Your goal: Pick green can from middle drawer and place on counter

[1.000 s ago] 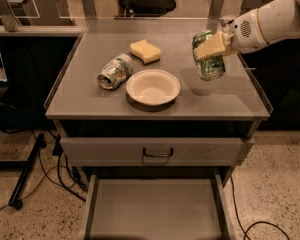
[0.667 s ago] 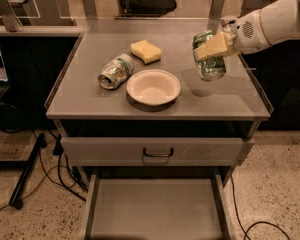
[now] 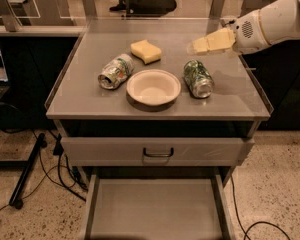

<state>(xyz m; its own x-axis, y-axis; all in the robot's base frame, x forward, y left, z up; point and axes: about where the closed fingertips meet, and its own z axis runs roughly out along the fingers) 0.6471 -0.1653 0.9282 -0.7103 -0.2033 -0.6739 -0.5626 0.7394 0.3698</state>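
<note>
I'm watching the worktop [image 3: 90,94] bearing green can [image 3: 197,78], paler can [image 3: 115,71], sponge [image 3: 145,51], bowl [image 3: 153,87]; jaws hovering over its right rear.

Gripper [image 3: 197,45] is hovering at upper right of view. Far below it, speckled terrazzo floor [image 3: 275,184] is showing. Black cables [image 3: 55,169] are trailing well down to its left. Behind it, 1 dark chair base [image 3: 140,4] is standing beyond a clear partition [image 3: 50,4].

a lab-like office workspace: speckled hard floor [image 3: 277,169], loose cables [image 3: 65,176], an office chair base [image 3: 140,4] beyond a glass partition [image 3: 40,6] far off; the gripper [image 3: 201,45] hovers over the metal counter's [image 3: 85,91] far right.
</note>
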